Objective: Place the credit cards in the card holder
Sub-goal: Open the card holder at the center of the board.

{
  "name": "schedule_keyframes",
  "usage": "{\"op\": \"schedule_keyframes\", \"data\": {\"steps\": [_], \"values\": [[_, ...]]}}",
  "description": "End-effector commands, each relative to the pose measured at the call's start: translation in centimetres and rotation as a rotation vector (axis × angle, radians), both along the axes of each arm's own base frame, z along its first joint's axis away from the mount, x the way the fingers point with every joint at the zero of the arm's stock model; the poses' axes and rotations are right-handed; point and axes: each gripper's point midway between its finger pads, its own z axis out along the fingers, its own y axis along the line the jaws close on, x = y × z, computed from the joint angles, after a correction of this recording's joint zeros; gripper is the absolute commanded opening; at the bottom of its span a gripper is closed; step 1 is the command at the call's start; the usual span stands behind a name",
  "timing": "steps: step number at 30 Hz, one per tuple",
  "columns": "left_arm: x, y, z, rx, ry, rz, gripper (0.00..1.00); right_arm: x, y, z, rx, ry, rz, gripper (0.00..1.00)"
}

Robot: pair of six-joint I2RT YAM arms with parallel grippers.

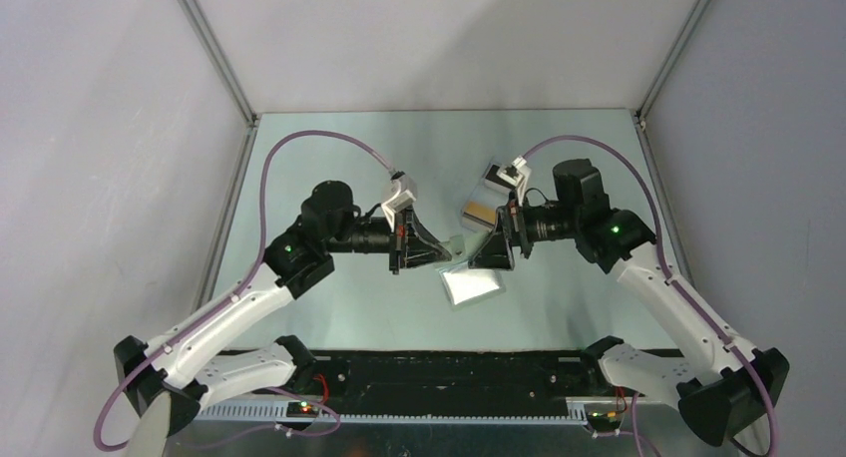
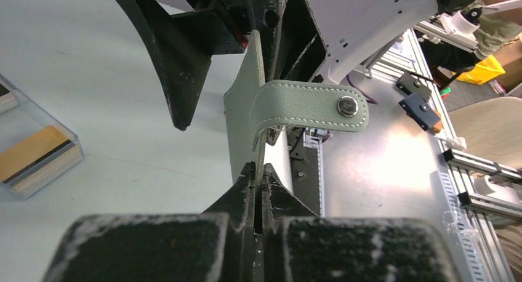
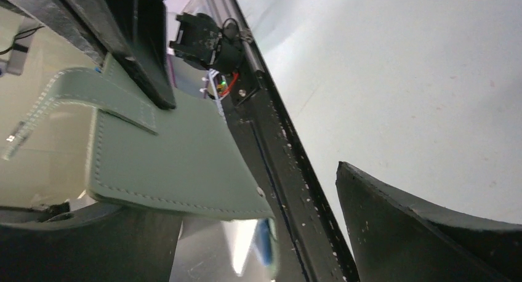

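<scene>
Pale grey-green tabletop (image 1: pixel 329 307) sits inside white walls, with a black rail (image 1: pixel 429 372) along the near edge where both arms are bolted.

Nearest past the rail lies a pale flat rectangle (image 1: pixel 471 284), at about 5 o'clock from the wallet. I cannot tell what it is.

Above mid-table the left gripper (image 2: pixel 260 172) has its fingers pressed together on the bottom edge of the grey-green wallet (image 2: pixel 243 109). The wallet is held on edge and off the surface, and its strap (image 2: pixel 308 106) curls free with the snap stud showing. Pinching one edge this way seems meant to leave the faces and the strap clear for the other arm.

At 3 o'clock from the wallet is the right gripper (image 1: pixel 481 249), with its fingers (image 3: pixel 425 233) spread wide. In its wrist view one face of the wallet lies over the lower-left finger while the other finger stands well apart, so it grips nothing. It looks placed to straddle the wallet and open it or take it over.

Farthest, at about 1 o'clock from the wallet, a clear tray (image 2: pixel 72 148) rests on the table. It holds the orange-gold cards (image 2: pixel 31 148), one showing a black stripe. No card is visible in the wallet, so the loading looks not yet begun.
</scene>
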Motion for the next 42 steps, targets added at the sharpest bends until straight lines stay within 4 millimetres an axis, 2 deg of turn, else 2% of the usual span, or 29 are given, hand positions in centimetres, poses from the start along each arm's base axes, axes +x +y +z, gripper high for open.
{"op": "schedule_keyframes", "data": {"steps": [1,3,4,5,6,7,8,9,10,11,13,14,15,19,26,32,42], "values": [[-0.6,-0.1,2.2,-0.036,0.027,-0.028,0.0,-0.8,1.4,1.8,0.088,-0.021,0.099,0.89],[-0.3,-0.1,2.5,-0.04,0.03,-0.003,0.0,-1.8,1.8,2.1,0.112,0.006,0.156,0.76],[0.0,-0.1,2.7,-0.044,0.03,0.013,0.0,-2.1,1.9,2.2,0.118,0.018,0.172,0.63],[0.4,0.0,2.7,-0.043,0.032,0.044,0.0,-2.4,2.0,2.1,0.125,0.035,0.195,0.56],[0.7,0.0,2.9,-0.046,0.031,0.059,0.0,-2.7,2.1,2.1,0.126,0.045,0.206,0.43],[1.1,0.2,3.1,-0.05,0.026,0.089,0.0,-2.8,2.2,2.0,0.124,0.058,0.214,0.36],[1.3,0.3,3.1,-0.05,0.028,0.105,0.03,-2.9,2.3,1.8,0.121,0.069,0.216,0.21],[1.9,0.4,3.1,-0.05,0.026,0.145,0.16,-2.9,2.3,1.7,0.117,0.077,0.214,0.13],[2.3,0.5,3.0,-0.05,0.035,0.169,0.26,-2.9,2.3,1.8,0.116,0.093,0.205,0.02],[2.8,0.8,2.9,-0.049,0.034,0.212,0.49,-2.6,2.3,1.8,0.115,0.099,0.191,0.0],[3.6,1.4,2.3,-0.043,0.026,0.278,0.79,-2.1,2.3,2.2,0.128,0.127,0.163,0.0],[3.8,1.6,1.4,-0.028,0.031,0.295,0.83,-2.0,2.3,2.5,0.137,0.157,0.149,0.0],[3.9,2.1,1.5,-0.034,0.014,0.315,0.88,-1.9,2.4,3.0,0.153,0.155,0.151,0.0],[3.7,3.1,-0.1,-0.015,-0.013,0.342,0.9,-1.2,2.1,4.4,0.197,0.219,0.118,0.0],[3.2,4.1,-0.9,-0.011,-0.072,0.355,0.9,-0.3,1.1,5.4,0.234,0.281,0.094,0.0],[2.6,3.0,-0.3,-0.044,-0.035,0.289,0.88,-0.2,0.8,5.3,0.233,0.289,0.083,0.0],[2.4,2.2,-1.4,-0.025,-0.034,0.233,0.87,-0.1,0.6,6.3,0.259,0.289,0.087,0.0]]}}
